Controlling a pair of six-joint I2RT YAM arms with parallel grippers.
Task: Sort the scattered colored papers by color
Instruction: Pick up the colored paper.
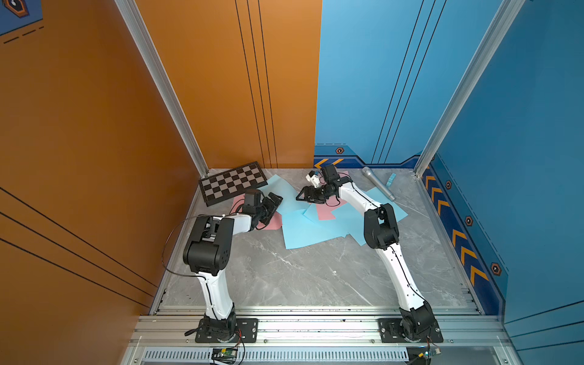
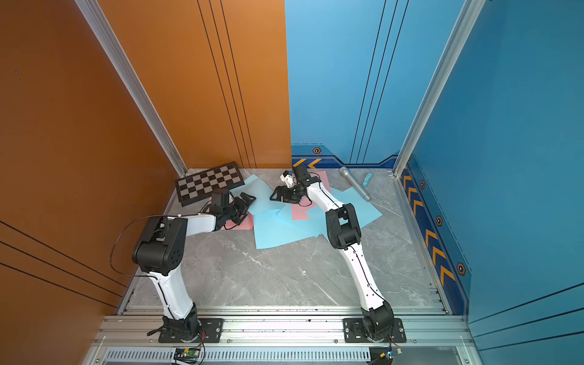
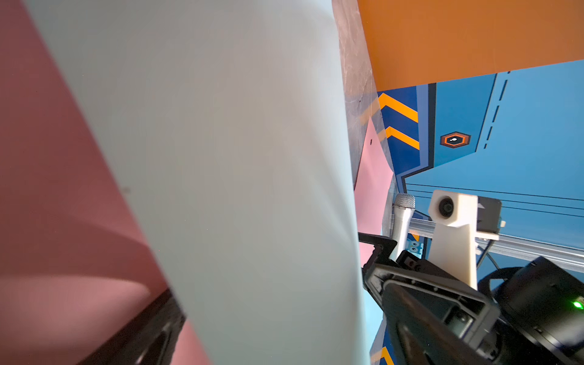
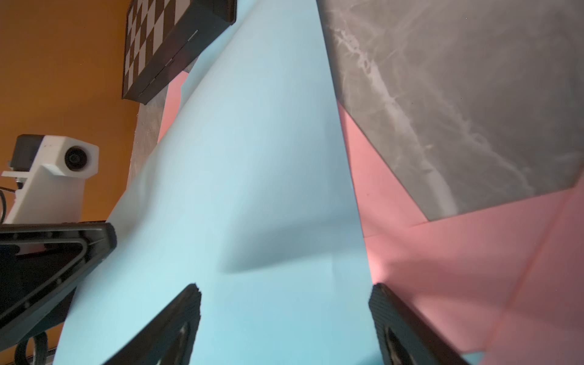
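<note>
The colored papers lie overlapped at the back of the table. In both top views I see a light blue sheet (image 1: pixel 279 186) beside the board, a big light blue one (image 1: pixel 309 232), another light blue one (image 1: pixel 390 210), and pink sheets (image 1: pixel 271 222) (image 1: pixel 325 213) (image 2: pixel 322 178). My left gripper (image 1: pixel 276 200) and right gripper (image 1: pixel 299 197) face each other low over the light blue sheet. In the right wrist view both fingers (image 4: pixel 180 316) stand wide apart over light blue paper (image 4: pixel 252 189), with pink paper (image 4: pixel 458 252) beside it. In the left wrist view a light blue sheet (image 3: pixel 221 173) fills the middle. It has one finger on each side.
A black-and-grey checkered board (image 1: pixel 234 185) lies at the back left corner. A silver microphone (image 1: pixel 377 183) and a small light blue block (image 1: pixel 392 179) lie at the back right. Walls close in the grey marble table (image 1: pixel 316 278) on three sides.
</note>
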